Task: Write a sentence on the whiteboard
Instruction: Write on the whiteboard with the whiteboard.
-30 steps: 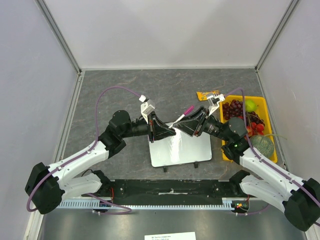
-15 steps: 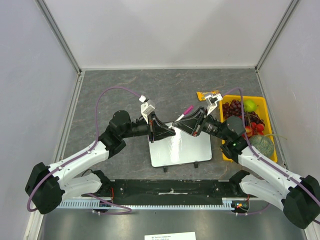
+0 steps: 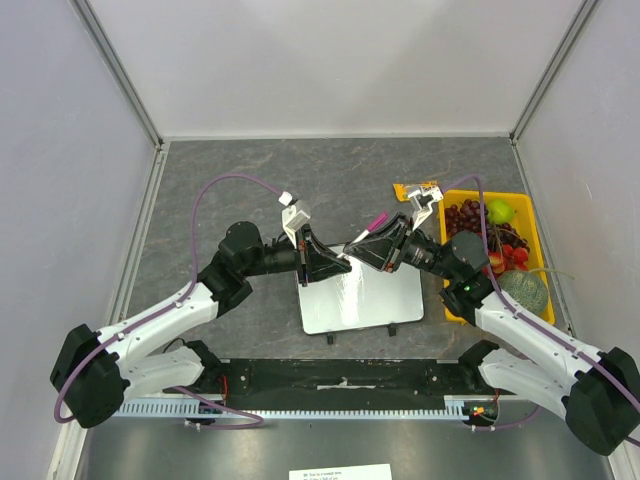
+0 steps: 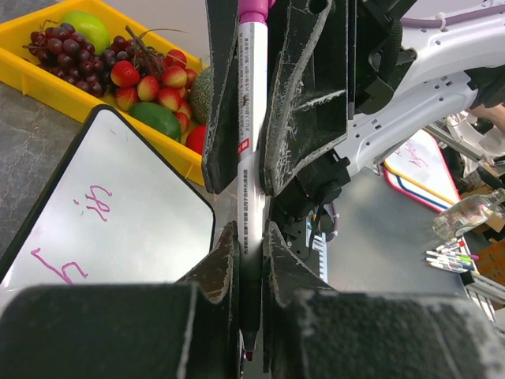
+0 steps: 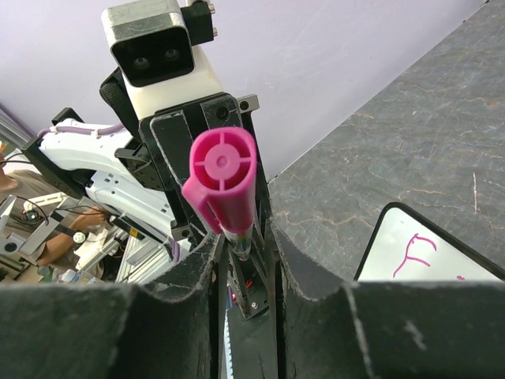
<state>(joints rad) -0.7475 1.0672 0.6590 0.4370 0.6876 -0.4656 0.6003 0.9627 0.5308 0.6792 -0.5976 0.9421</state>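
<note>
Whiteboard (image 3: 365,300) lettering (image 4: 99,193) mostly hidden; left tool (image 4: 251,237) clamps marker (image 4: 252,103), right tool (image 5: 241,237) flanks it, grip unclear.

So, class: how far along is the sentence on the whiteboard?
Done: the sentence is just a few pink strokes, an F among them, on the whiteboard. In hand: the pink marker, clamped by the left gripper, the right gripper around its pink end. Left: nearly all its words.

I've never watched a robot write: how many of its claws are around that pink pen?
2. The left gripper is shut on the marker near its tip; the right gripper's fingers flank it nearer the pink cap, above the whiteboard.
</note>
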